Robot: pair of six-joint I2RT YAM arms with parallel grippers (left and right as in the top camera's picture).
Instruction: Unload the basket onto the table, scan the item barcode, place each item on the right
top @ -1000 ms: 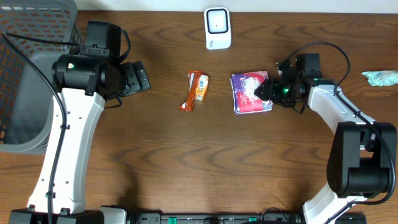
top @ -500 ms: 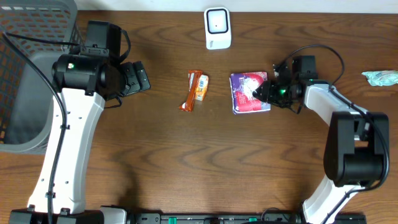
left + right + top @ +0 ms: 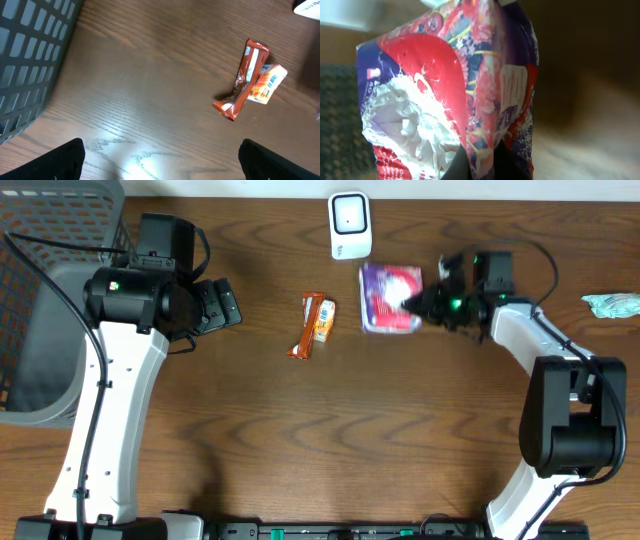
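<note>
Purple and red crinkly plastic packet [image 3: 388, 298] sits just below the white box-shaped barcode scanner [image 3: 350, 225], toward the table's far edge. Its right side is pinched between the pressed-together fingers of the right gripper [image 3: 420, 302]. Whether it rests on the wood or hangs clear of it I cannot tell. In the right wrist view dark fingertips [image 3: 470, 162] clamp its lower edge. Left of the packet, apart from it, lies an orange and brown foil snack wrapper [image 3: 313, 325] (a barcode shows on its orange end). The dark brown wood-grain table [image 3: 400, 420] carries a soft glare patch. The left gripper [image 3: 225, 305] hangs with fingers spread wide, between that wrapper and a grey slatted plastic basket [image 3: 40, 240]. A crumpled teal wrapper [image 3: 612, 305] lies at the right edge, under a pale strip of wall [image 3: 500, 188].
</note>
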